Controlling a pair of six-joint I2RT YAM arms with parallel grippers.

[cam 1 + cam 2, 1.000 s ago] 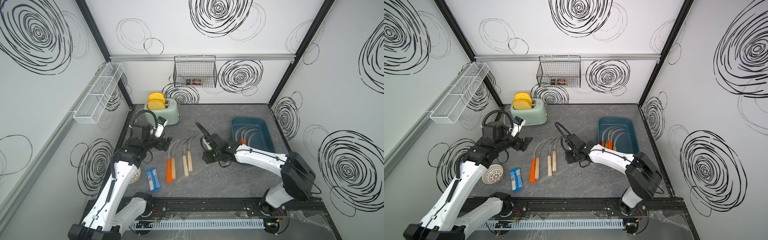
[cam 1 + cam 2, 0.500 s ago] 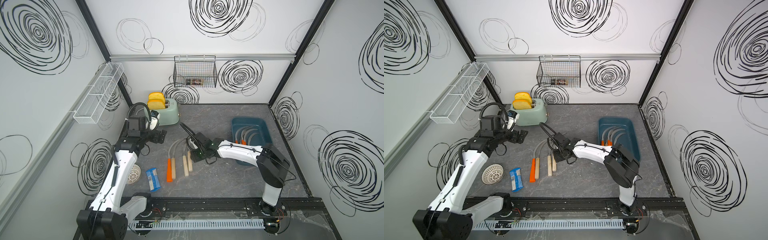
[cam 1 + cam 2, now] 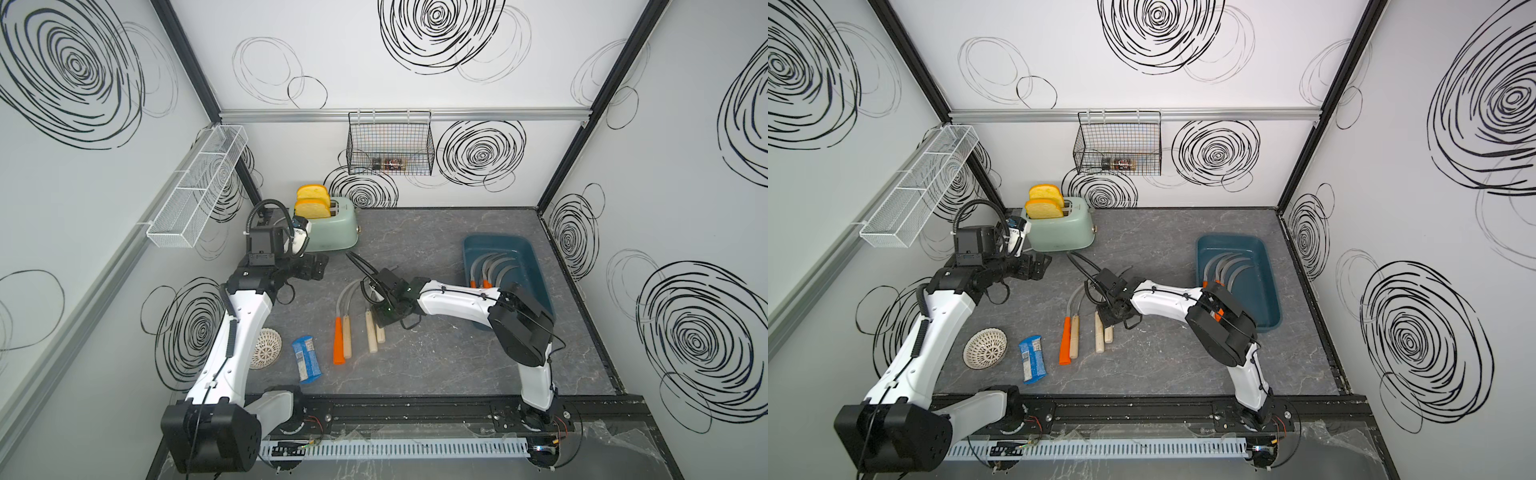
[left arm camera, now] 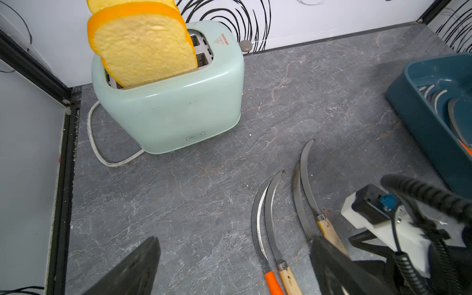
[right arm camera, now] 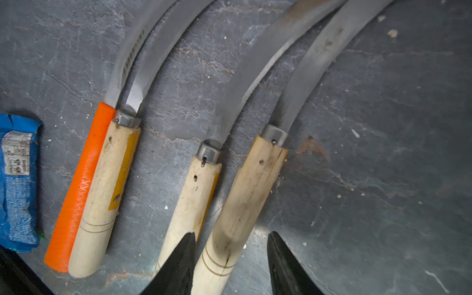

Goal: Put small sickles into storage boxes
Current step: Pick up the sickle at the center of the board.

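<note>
A red warning triangle [image 4: 219, 40] marks the toaster [image 4: 173, 109]; nameplate [image 4: 195, 136] text illegible.

Four sickles [image 3: 338, 340] lie left of the tub [image 3: 535, 272].

Grey tabletop [image 3: 436, 365] bears toaster [image 3: 332, 232], tub [image 3: 534, 266], four sickles [image 3: 370, 334], packet [image 3: 306, 358], strainer [image 3: 268, 348].

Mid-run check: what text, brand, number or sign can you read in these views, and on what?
No words are legible.
Pale green plastic toaster, front badge: too blurred to read.
Same toaster, top: red warning triangle sign; no legible letters.
Crinkled blue foil snack packet, white label: print too blurred.
Orange-handled sickle with curved grey blade, blade stamp: unreadable.
</note>
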